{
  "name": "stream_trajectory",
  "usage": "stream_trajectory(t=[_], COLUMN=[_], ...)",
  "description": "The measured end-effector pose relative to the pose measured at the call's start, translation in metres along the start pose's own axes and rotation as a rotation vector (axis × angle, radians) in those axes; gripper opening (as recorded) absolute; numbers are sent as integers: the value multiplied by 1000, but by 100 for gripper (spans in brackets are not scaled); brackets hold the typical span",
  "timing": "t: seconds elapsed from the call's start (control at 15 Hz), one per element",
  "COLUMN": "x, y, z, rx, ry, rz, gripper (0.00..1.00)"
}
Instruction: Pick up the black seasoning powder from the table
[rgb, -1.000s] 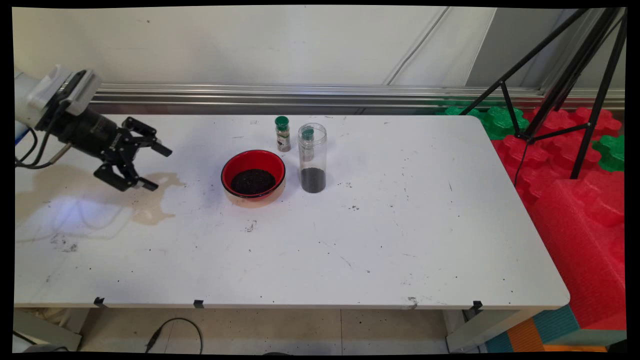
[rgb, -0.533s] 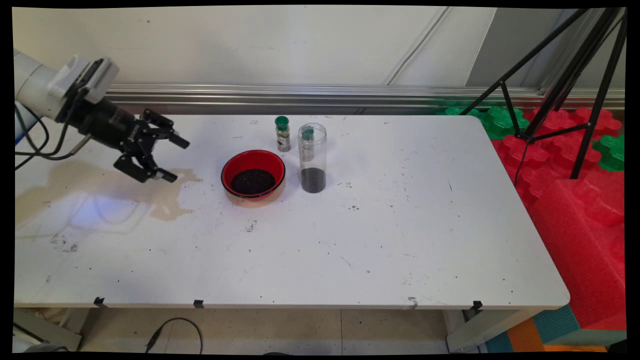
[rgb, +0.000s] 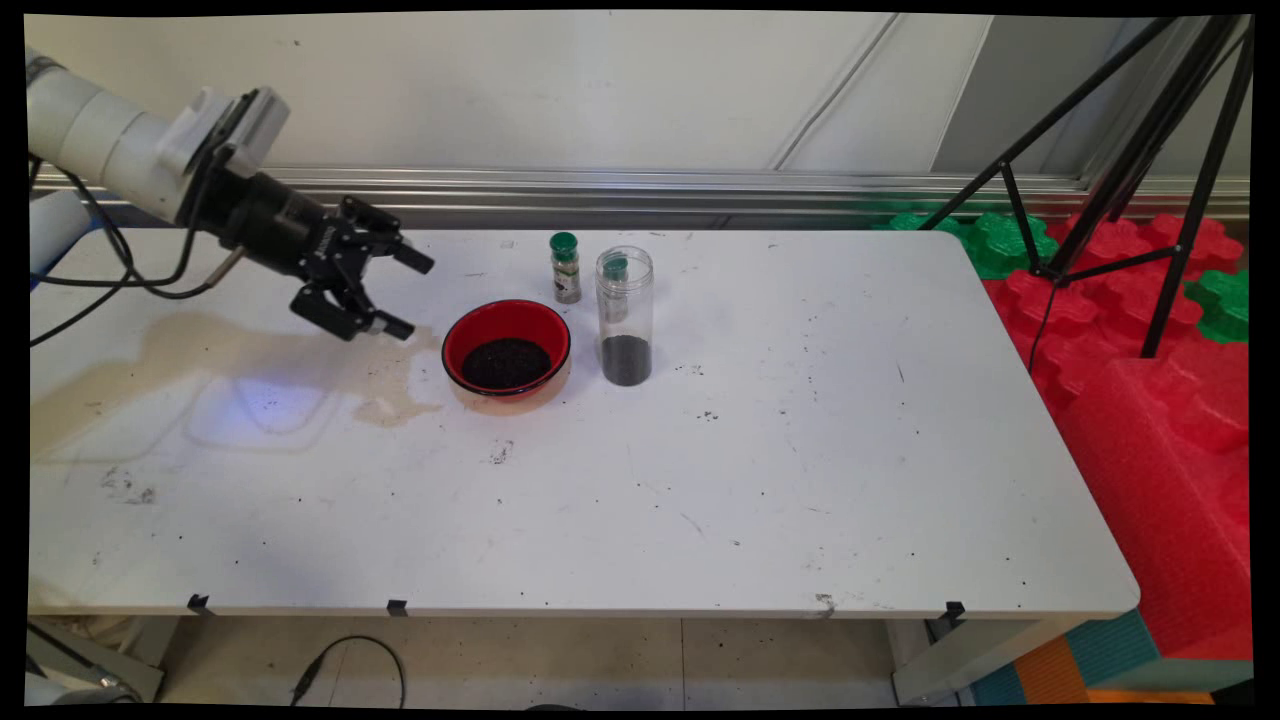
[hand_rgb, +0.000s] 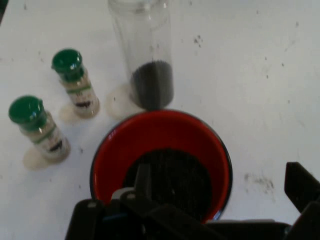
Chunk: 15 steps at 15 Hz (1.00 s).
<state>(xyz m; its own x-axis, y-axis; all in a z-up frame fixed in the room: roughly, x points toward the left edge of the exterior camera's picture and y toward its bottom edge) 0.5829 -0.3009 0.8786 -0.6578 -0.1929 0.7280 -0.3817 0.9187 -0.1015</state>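
Note:
My gripper hangs open and empty over the table's left part, just left of a red bowl holding dark grains. In the hand view the bowl lies straight ahead of the gripper, whose jaws stand wide apart. Right of the bowl stands a tall clear jar with dark grains at its bottom. A green-capped spice shaker stands behind the bowl. A second shaker stands beside the first; in the main view it shows only through the jar.
My arm's brownish shadow spreads over the table's left part. A black tripod and red foam blocks stand off the table's right edge, with green blocks behind. A metal rail runs along the wall.
The gripper has moved right and slightly away from the camera, closing in on the red bowl, and has stayed open. Nothing on the table has moved.

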Motion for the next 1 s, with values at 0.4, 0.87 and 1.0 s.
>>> stream_trajectory(t=[0.4,0.87,1.0], x=[16,26,28], y=[-13,-25,-28], z=[30,68,81], rx=[11,21,22], ry=[71,149,174], rz=[-2,-6,-8], gripper=[100,100,100])
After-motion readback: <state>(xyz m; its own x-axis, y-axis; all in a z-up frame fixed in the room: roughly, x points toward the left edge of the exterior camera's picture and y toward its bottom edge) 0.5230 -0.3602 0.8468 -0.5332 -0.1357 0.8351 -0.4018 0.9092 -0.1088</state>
